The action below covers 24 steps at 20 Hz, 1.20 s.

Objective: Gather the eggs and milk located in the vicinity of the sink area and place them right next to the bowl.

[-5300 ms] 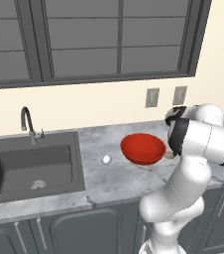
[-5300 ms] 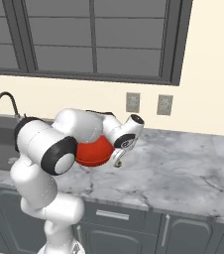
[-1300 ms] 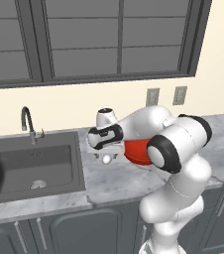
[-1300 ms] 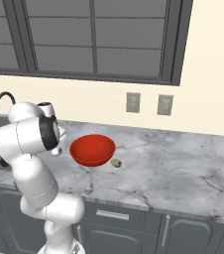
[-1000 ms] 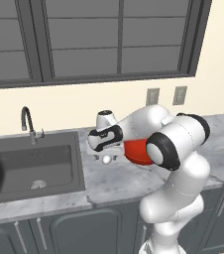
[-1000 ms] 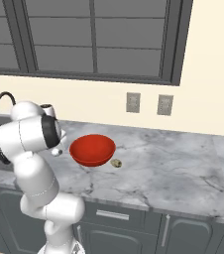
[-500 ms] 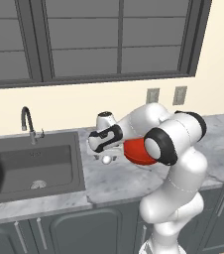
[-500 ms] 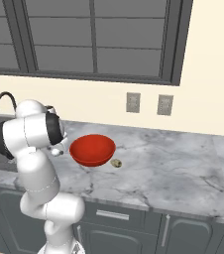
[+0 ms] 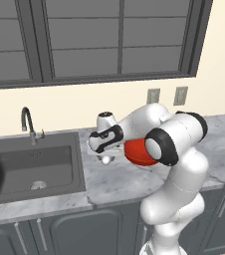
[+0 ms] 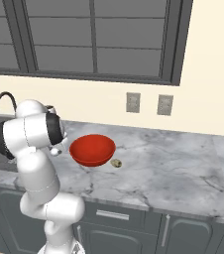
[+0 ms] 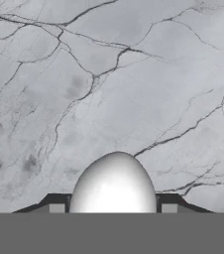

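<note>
Left base view: tool (image 9: 106, 158) low on the desk (image 9: 129, 179), egg (image 9: 106, 160) at its tips, at 9 o'clock of the bowl (image 9: 137, 152).

Hand view: the tool's fingers (image 11: 169, 204) flank the egg's (image 11: 115, 183) sides — closed around it. Smooth, fragile; a gentle grip across the middle looks best.

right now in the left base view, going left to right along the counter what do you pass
sink → faucet → egg under the gripper → red bowl → wall outlets

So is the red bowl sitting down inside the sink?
No, the red bowl sits on the marble counter, off to the side of the sink.
</note>
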### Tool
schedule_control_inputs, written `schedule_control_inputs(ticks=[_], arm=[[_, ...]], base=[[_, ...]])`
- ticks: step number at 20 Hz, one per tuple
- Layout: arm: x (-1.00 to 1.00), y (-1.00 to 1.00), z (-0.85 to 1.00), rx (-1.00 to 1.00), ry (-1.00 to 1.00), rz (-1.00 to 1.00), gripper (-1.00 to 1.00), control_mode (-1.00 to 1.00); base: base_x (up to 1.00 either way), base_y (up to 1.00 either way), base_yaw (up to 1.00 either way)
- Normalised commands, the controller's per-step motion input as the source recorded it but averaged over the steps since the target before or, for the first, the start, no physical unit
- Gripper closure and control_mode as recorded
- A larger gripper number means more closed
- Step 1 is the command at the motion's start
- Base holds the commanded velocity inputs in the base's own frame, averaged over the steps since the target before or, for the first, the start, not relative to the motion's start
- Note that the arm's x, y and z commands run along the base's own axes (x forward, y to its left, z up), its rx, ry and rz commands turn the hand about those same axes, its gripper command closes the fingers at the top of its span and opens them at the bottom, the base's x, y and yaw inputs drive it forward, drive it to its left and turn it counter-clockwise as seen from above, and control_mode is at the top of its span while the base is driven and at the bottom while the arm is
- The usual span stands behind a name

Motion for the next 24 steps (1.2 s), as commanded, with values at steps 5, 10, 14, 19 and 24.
schedule_control_inputs(ticks=[5,10,14,19,24], arm=[[-0.11,0.03,0.64,0.00,-0.05,0.00,1.00,-1.00],[-0.12,-0.07,0.96,0.00,-0.07,0.00,1.00,-1.00],[-0.06,-0.69,0.51,0.05,-0.15,0.13,1.00,-1.00],[-0.18,-0.96,0.25,0.08,-0.21,0.24,1.00,-1.00],[-0.41,-1.00,0.13,0.09,-0.12,0.31,1.00,-1.00]], base=[[0.00,0.00,0.00],[0.00,0.00,0.00],[0.00,0.00,0.00],[0.00,0.00,0.00],[0.00,0.00,0.00]])
